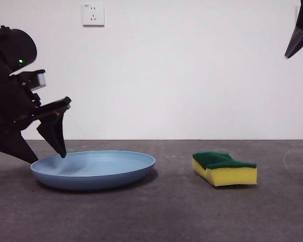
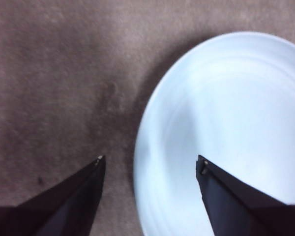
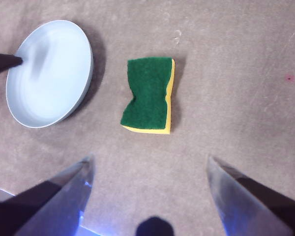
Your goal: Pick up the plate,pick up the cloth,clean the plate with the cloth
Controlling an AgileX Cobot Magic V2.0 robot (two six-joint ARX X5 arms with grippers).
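Plate left, sponge right, both on the table.
The plate [image 1: 93,169] lies flat on the table [image 1: 161,217]; the sponge [image 1: 224,168] rests well apart to its right, scouring side up. The left gripper [image 1: 48,151] straddles the plate's left rim, one jaw inside, one outside. The right gripper [image 1: 299,35] hangs high at the right.

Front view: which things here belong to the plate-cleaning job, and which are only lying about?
For the job:
- plate, flat on the table
- sponge, green face up, apart from the plate
- left pincer, open astride the plate's rim
- right pincer, open, high above

Not for the job:
- wall socket
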